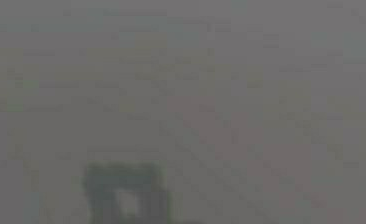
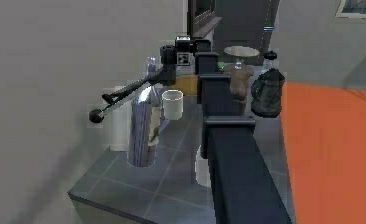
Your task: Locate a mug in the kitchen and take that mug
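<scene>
The mug (image 2: 173, 103) stands on the counter (image 2: 101, 190), just beside the arm (image 2: 231, 150) and short of the gripper (image 2: 163, 62). How the fingers stand I cannot tell. The arm should, I think, draw back slightly, avoiding the metal cylinder (image 2: 141, 125) beside the mug.

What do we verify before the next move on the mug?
1. Mug found: ok, white mug upright on the tiled counter.
2. Arm out over counter: ok.
3. End effector lined up with mug: cannot tell.
4. End effector holding anything: cannot tell.
5. Space around mug: not ok, metal cylinder close beside it, bottle by the arm.
</scene>
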